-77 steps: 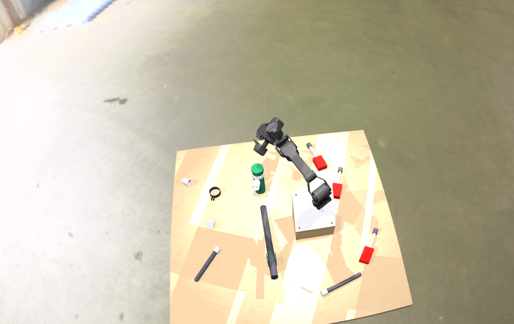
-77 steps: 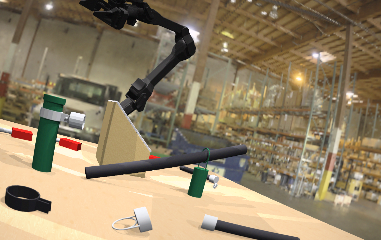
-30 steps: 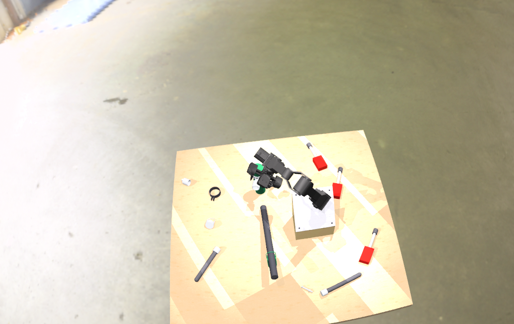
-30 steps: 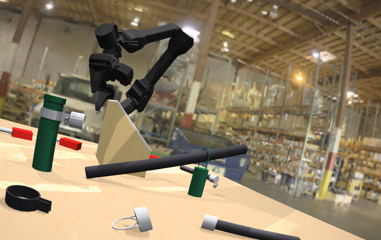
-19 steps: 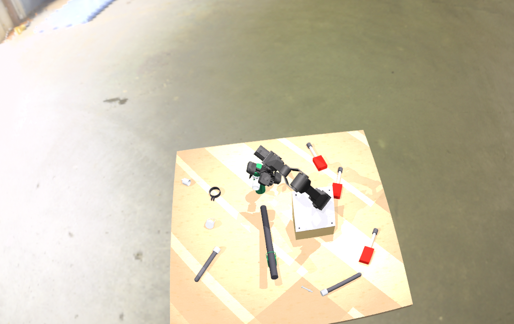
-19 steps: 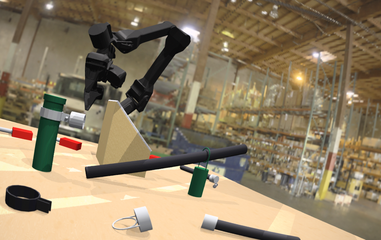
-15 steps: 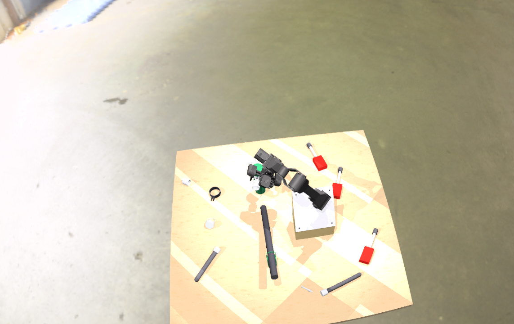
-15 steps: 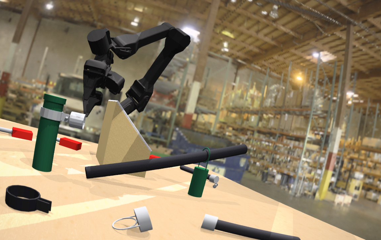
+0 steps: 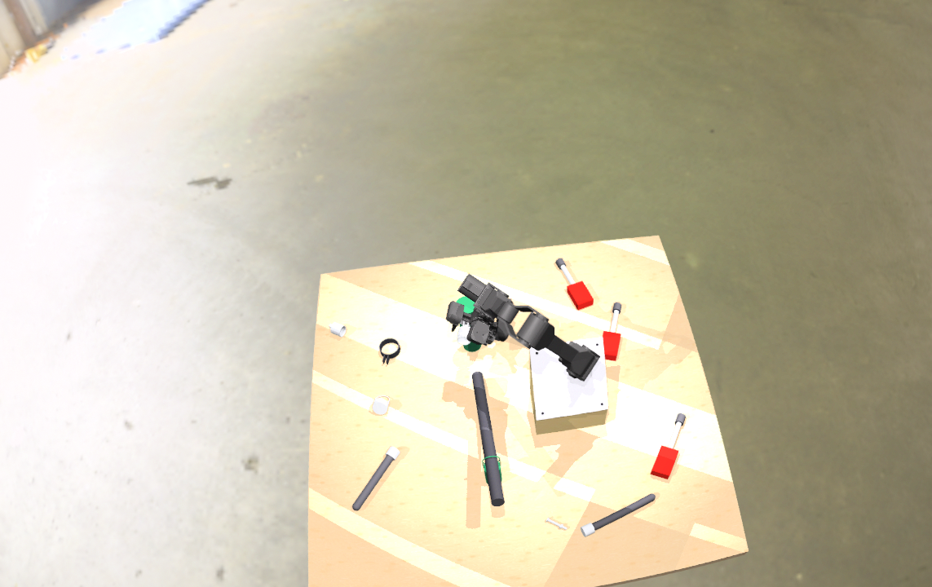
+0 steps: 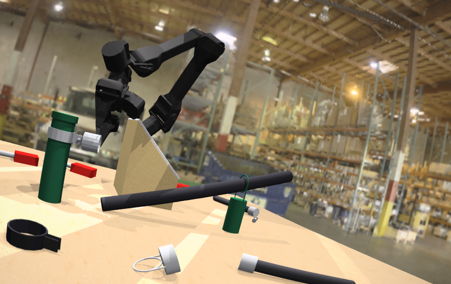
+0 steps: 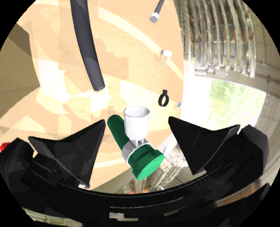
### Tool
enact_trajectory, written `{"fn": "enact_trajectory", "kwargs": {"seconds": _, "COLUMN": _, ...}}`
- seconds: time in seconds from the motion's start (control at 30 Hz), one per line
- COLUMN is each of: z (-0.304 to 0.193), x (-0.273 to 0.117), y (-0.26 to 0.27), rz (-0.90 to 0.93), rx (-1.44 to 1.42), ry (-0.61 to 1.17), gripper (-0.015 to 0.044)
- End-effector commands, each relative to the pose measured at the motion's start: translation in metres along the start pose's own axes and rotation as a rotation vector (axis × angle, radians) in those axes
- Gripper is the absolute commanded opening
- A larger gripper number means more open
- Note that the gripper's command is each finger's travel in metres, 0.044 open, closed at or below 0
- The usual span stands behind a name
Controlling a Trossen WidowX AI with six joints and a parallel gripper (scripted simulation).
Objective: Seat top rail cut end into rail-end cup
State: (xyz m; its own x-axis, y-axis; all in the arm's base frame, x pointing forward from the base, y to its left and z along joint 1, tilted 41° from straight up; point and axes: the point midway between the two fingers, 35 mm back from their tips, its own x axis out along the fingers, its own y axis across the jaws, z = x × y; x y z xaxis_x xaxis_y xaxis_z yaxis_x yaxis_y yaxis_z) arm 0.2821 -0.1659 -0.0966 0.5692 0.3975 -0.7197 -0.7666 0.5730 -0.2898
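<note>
The black rail (image 9: 486, 423) (image 10: 184, 191) (image 11: 83, 38) passes through the green wire loop (image 10: 247, 183) on the short green post (image 10: 234, 215). Its cut end (image 10: 103, 204) (image 11: 99, 87) is low near the table, apart from the cup. The big green post (image 10: 53, 172) (image 11: 117, 126) stands upright. The grey band (image 10: 59, 135) (image 11: 127, 151) sits just below the post cap (image 10: 64, 118) (image 11: 150, 166). The rail-end cup (image 10: 91, 141) (image 11: 137, 126) hangs from it, mouth toward the rail side. My gripper (image 11: 137, 120) is open and empty, its fingers on either side of the cup in the wrist view.
The arm's wedge-shaped base box (image 9: 570, 379) (image 10: 140, 165) stands beside the rail. A black ring clamp (image 9: 389, 349) (image 10: 25, 234) (image 11: 163, 98), a loose loop cap (image 9: 380, 405) (image 10: 169, 259), two short white-ended rods (image 9: 375, 478) (image 9: 622, 513) and several red-handled tools (image 9: 579, 294) (image 9: 664, 462) lie around.
</note>
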Motion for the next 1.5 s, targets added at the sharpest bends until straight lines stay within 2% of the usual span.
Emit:
{"fn": "enact_trajectory", "kwargs": {"seconds": 0.0, "z": -0.001, "x": 0.006, "y": -0.001, "rz": 0.0, "rx": 0.002, "ry": 0.005, "gripper": 0.044}}
{"fn": "enact_trajectory", "kwargs": {"seconds": 0.97, "z": 0.001, "x": 0.054, "y": 0.001, "rz": -0.002, "rx": 0.003, "ry": 0.0, "gripper": 0.044}}
{"fn": "enact_trajectory", "kwargs": {"seconds": 1.37, "z": 0.001, "x": 0.055, "y": 0.001, "rz": -0.002, "rx": 0.003, "ry": -0.001, "gripper": 0.0125}}
{"fn": "enact_trajectory", "kwargs": {"seconds": 1.47, "z": 0.001, "x": 0.055, "y": 0.001, "rz": -0.002, "rx": 0.003, "ry": -0.001, "gripper": 0.0105}}
